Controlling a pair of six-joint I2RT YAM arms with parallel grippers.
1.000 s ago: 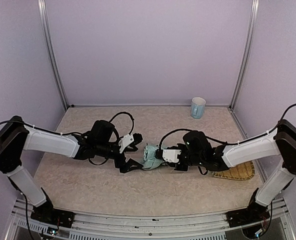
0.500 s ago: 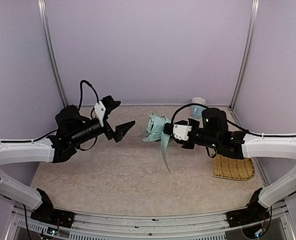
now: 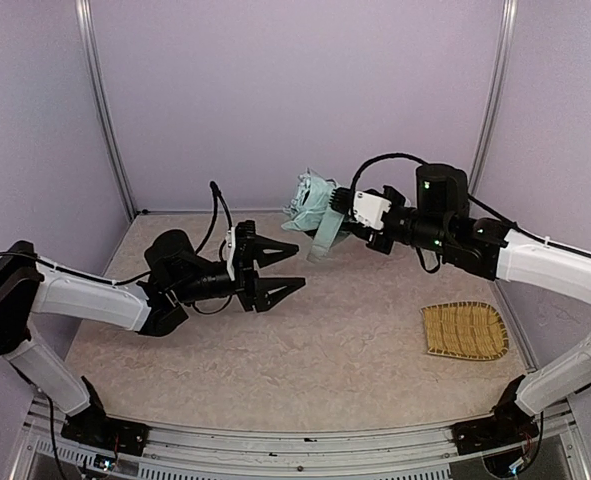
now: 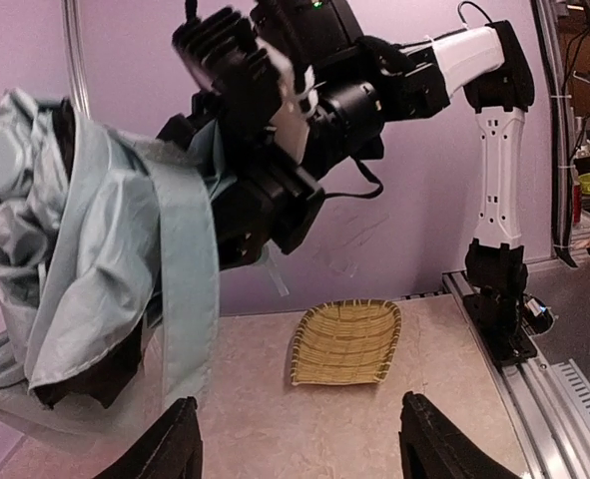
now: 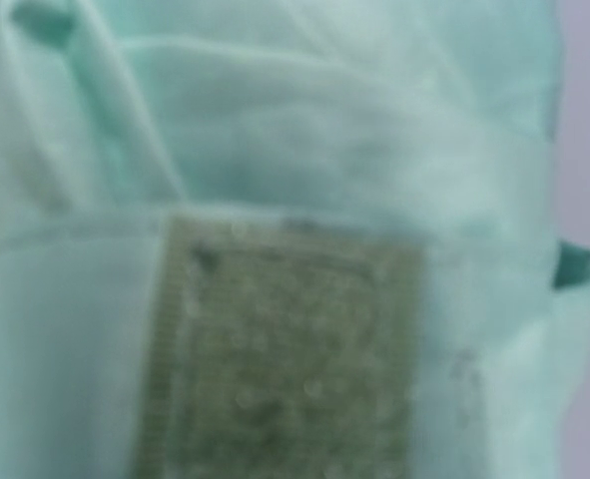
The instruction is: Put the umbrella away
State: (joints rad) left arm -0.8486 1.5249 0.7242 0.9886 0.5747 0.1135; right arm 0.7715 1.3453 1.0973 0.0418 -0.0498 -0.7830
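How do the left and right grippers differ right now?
The left gripper is open and empty; the right gripper is shut on the umbrella. The left gripper sits lower; the right gripper hangs higher. Both point inward, facing each other.

A woven yellow straw mat point(image 3: 463, 331) lay flat on the beige marbled desk point(image 3: 345, 350), near its right edge, between lilac walls point(image 3: 295, 100).

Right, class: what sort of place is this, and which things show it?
Probably a robot test cell in a lab: plain lilac wall panels in silver metal framing, and two white-and-black robot arms bolted to a metal rail at the front.
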